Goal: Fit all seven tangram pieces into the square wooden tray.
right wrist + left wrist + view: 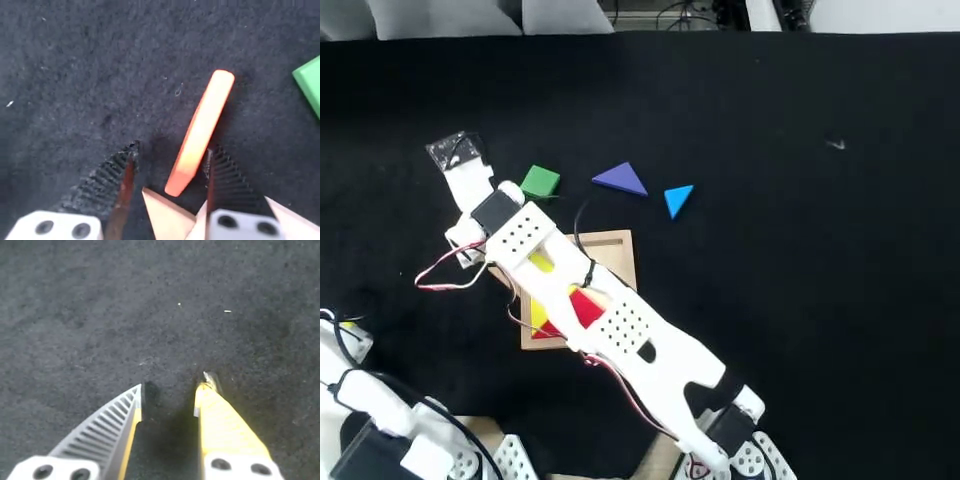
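The square wooden tray (616, 243), with a yellow piece (542, 263) and a red piece (585, 308) inside, is crossed by the right arm, stretched from near right to far left. The right gripper (170, 150) is spread apart around an orange piece (202, 127) standing on edge, left of the green square (540, 182). The left gripper (172, 385), also parted, is held over black cloth (100, 315).

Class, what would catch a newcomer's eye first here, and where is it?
The white right arm stretches diagonally over the wooden tray, where a yellow piece and red piece show. An orange piece sits between the fingers of its open gripper. A green square, purple triangle and blue triangle lie beyond the tray.
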`<state>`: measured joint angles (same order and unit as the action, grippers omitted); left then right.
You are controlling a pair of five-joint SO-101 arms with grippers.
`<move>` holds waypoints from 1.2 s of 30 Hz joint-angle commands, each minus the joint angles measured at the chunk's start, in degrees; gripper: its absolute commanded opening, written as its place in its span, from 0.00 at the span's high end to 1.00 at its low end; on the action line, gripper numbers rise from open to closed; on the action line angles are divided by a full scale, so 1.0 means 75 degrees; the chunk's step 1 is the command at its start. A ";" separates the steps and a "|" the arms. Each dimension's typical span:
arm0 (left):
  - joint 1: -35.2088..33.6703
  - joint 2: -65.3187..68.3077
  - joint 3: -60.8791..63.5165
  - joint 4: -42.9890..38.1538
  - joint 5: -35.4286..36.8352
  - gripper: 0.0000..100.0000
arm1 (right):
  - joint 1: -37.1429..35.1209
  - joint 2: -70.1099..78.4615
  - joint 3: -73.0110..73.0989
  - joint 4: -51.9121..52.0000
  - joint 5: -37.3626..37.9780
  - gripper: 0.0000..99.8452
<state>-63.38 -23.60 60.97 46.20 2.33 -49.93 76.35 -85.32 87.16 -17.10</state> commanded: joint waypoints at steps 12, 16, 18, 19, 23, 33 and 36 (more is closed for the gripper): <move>0.0217 -0.0152 -0.0076 -0.0176 -0.0035 0.82 | 0.0188 -0.0135 -0.0041 -0.0188 0.1149 0.95; 0.0240 -0.0152 -0.0076 -0.0176 -0.0035 0.82 | 0.0211 -0.0135 -0.0064 -0.0164 0.1629 0.98; 0.0393 -0.0152 -0.0064 -0.0152 -0.0035 0.82 | 0.0340 -0.0147 -0.0404 -0.0012 0.1770 0.98; 0.0463 -0.0152 -0.0064 -0.0129 -0.0035 0.82 | 0.0422 -0.0135 -0.0674 0.0129 0.1793 0.98; 0.0545 -0.0152 -0.0064 -0.0117 -0.0035 0.82 | 0.0727 -0.0404 -0.1436 0.0856 0.1840 0.99; 0.0721 -0.0223 0.0100 -0.0176 -0.0035 0.82 | 0.0985 -0.3640 -0.1225 0.1875 0.1829 0.99; 0.0733 -0.0223 0.0123 -0.0176 -0.0070 0.82 | 0.1008 -0.4777 -0.0733 0.1875 0.2028 0.99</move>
<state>-58.81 -23.69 62.02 45.67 2.33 -43.43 55.08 -92.79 99.21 -3.74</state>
